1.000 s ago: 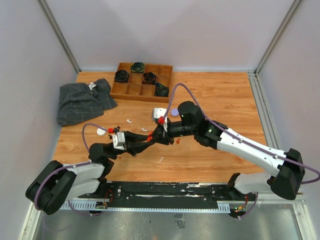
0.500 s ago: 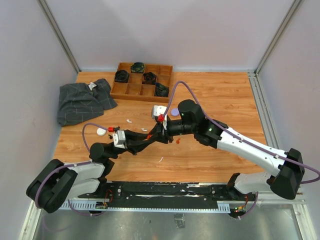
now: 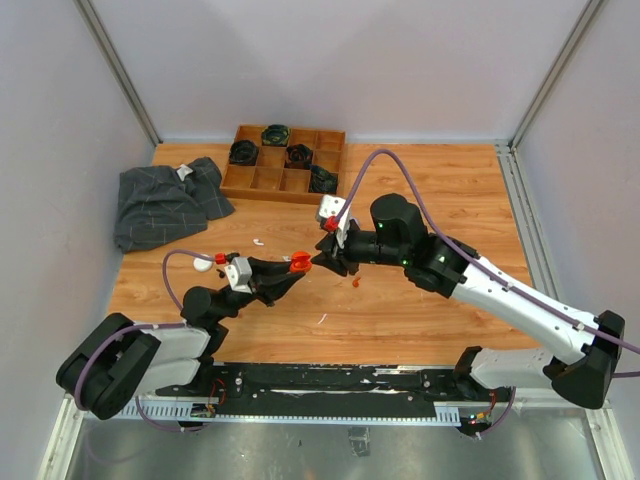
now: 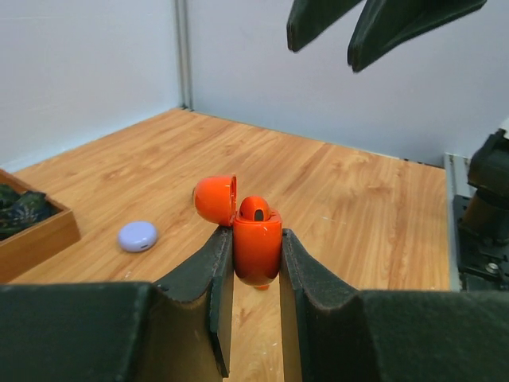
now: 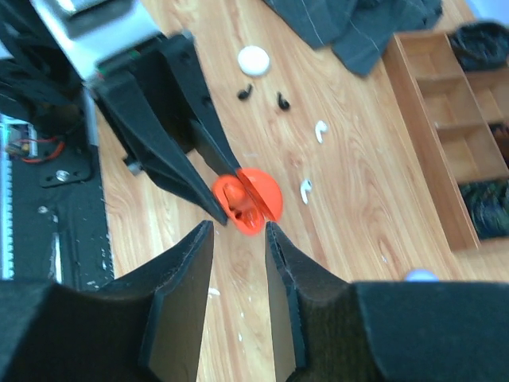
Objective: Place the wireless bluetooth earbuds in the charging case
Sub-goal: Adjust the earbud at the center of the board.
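Your wooden table [image 3: 450, 200] carries a crumpled grey checked cloth [image 3: 165, 205] at its far left; just beside the cloth stands a wooden tray [image 3: 268, 180] with compartments, four of them holding dark bundles. Both arms reach toward the middle of the table, tips facing each other. Your left pincer [image 4: 256, 239] is clamped on the orange case [image 4: 256, 247], one finger on each side of its body; the case is held upright above the table with its lid flipped back to the left. An orange-red piece sits in the top of the body; you cannot tell how deep it sits. Your right pincer [image 3: 322, 262] hangs close to the case without touching it, jaws apart, nothing between them. A white puck [image 3: 203, 264] lies near the left arm; a lilac puck [image 4: 137, 236] lies nearer the tray. Two white earbuds [image 5: 320, 130] and two black earbuds [image 5: 245, 91] lie loose on the wood; one orange-red earbud [image 3: 355, 283] lies below the right pincer.
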Robot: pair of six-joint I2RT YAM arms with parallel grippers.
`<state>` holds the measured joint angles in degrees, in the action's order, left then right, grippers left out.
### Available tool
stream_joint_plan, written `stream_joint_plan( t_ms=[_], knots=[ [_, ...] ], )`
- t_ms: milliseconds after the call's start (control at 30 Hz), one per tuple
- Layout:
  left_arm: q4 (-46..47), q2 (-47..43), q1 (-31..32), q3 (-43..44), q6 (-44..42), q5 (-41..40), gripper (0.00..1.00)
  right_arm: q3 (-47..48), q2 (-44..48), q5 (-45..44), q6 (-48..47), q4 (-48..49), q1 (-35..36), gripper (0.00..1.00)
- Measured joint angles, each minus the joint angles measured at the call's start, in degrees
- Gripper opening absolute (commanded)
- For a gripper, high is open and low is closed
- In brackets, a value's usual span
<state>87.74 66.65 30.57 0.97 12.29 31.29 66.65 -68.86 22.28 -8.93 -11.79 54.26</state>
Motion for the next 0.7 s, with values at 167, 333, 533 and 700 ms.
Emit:
stream_joint_plan(
  t_ms=[167,333,533,700],
  knots=[
    [0.0,-0.5,0.0,-0.5,-2.0,-3.9,0.0,0.3,-0.5,-7.5,0.0,-7.0,-2.4,0.36],
    [-0.1,-4.0,0.0,-0.5,-3.6,-6.5,0.0,-1.3,-3.7,-10.0,0.0,-11.1,-7.4,0.36],
    [-0.9,-8.3,0.0,-0.5,-5.3,-8.9,0.0,-2.5,-13.1,-8.4,-0.3,-13.0,-12.1,0.35],
    [-1.6,-9.4,0.0,-0.5,-6.7,-10.3,0.0,-0.6,-24.2,-5.9,-0.4,-13.9,-15.0,0.31]
  ],
)
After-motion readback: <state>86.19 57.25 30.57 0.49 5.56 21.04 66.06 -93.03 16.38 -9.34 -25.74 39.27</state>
